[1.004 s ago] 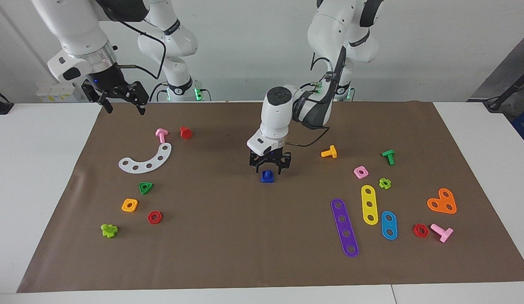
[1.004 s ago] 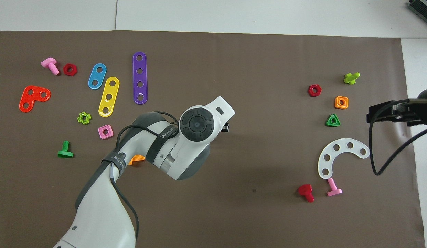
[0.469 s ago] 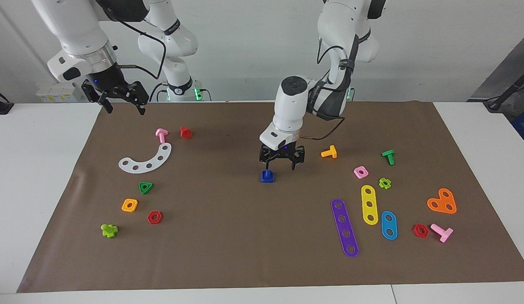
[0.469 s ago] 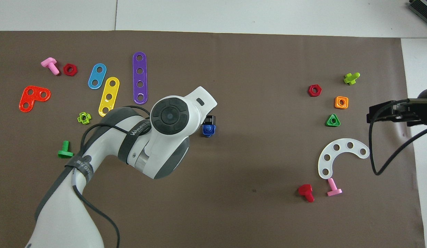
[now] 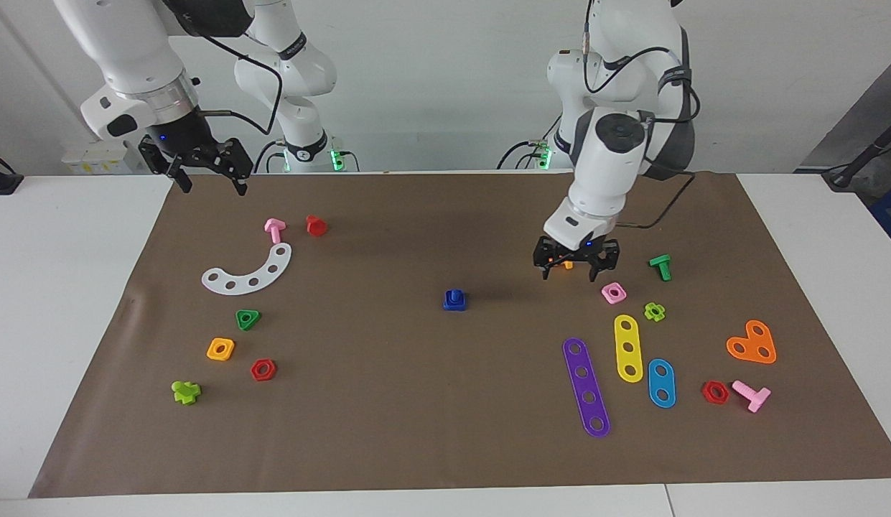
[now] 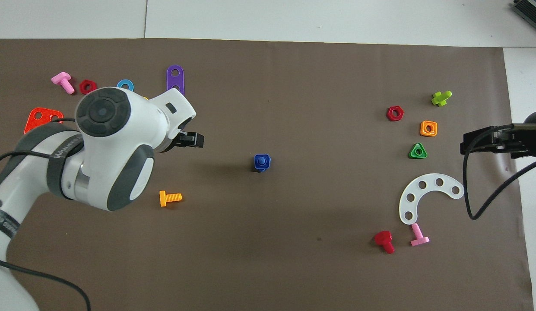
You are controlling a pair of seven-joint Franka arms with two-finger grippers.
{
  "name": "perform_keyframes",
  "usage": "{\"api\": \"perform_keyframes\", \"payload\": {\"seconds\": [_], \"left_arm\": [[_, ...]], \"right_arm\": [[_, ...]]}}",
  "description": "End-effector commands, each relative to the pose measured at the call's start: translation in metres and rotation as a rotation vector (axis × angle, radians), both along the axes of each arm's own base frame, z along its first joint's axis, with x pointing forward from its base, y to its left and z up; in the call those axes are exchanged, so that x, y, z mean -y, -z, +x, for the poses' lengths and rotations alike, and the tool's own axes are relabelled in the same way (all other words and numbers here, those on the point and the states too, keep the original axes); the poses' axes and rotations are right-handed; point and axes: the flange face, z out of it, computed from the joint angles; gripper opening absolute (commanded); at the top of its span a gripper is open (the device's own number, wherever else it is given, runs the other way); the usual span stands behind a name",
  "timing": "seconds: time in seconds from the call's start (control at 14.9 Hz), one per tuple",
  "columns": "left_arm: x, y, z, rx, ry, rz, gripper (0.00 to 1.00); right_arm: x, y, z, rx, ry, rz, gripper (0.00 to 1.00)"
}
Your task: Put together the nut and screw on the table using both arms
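We find the blue nut (image 5: pixel 454 304) lying flat near the middle of the brown sheet (image 5: pixel 416 431), with the blue screw (image 5: pixel 454 295) standing in its centre hole, so we judge the joining done and the step in hand a clean retreat. Our left gripper (image 5: pixel 576 268) hangs empty with its fingers spread, well above the table near the orange screw (image 6: pixel 169 198) and well apart from the blue pair, toward the left arm's end of the table. Our right gripper (image 5: pixel 210 176) waits, also spread and empty, above the sheet's edge at the right arm's end. To finish well, we should keep the left gripper up while swinging it home, since it hangs above loose parts. Close to it lie the pink square nut (image 5: pixel 613 292), the green screw (image 5: pixel 660 266) and the lime cross nut (image 5: pixel 655 311), any of which a low sweep could scatter. The yellow strip (image 5: pixel 629 348) and purple strip (image 5: pixel 586 388) lie farther from the robots. Nothing crowds the blue pair; we would leave it untouched.
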Motion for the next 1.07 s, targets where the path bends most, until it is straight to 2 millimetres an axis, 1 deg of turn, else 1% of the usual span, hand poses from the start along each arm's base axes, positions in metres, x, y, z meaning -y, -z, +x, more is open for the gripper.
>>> {"api": "perform_keyframes", "payload": {"seconds": [0.0,0.13,0.2,0.33,0.47,0.54,0.67,0.74,0.8,0.87,0.94,1.0], "left_arm": [[-0.048,-0.040,-0.007,-0.020,-0.014,0.023,1.00],[-0.084,-0.068,-0.002,0.002,-0.032,0.021,1.00],[-0.095,-0.085,0.001,0.006,-0.017,0.021,1.00],[-0.121,-0.127,0.008,0.027,-0.037,0.020,1.00],[-0.137,-0.169,0.012,0.058,-0.040,0.014,1.00],[-0.146,-0.186,0.013,0.055,-0.049,0.016,1.00],[-0.166,-0.201,0.013,0.017,-0.060,0.006,1.00],[-0.169,-0.213,0.010,0.019,-0.052,0.000,1.00],[-0.180,-0.217,0.006,0.005,-0.049,-0.003,1.00],[-0.186,-0.221,0.001,0.005,-0.032,-0.003,1.00],[-0.184,-0.230,-0.014,0.009,-0.018,-0.005,1.00],[-0.184,-0.221,-0.025,-0.014,-0.023,-0.006,1.00]], "right_arm": [[0.004,0.000,-0.002,-0.014,-0.007,0.040,1.00],[0.004,-0.001,0.001,-0.009,-0.004,0.051,1.00],[0.003,-0.001,0.001,-0.009,-0.005,0.051,1.00],[0.002,-0.001,0.001,-0.006,-0.005,0.049,1.00],[0.003,0.000,0.001,-0.008,-0.005,0.048,1.00],[0.003,0.001,0.000,-0.009,-0.008,0.042,1.00],[0.004,-0.002,0.001,-0.002,-0.023,-0.004,1.00],[0.009,-0.006,0.001,0.002,-0.020,-0.026,1.00],[0.010,-0.015,0.001,0.008,-0.019,-0.027,1.00],[0.007,-0.016,0.000,-0.001,-0.026,-0.036,1.00],[0.006,-0.018,0.001,0.001,-0.027,-0.033,1.00],[0.006,-0.017,0.001,0.001,-0.026,-0.024,1.00]]}}
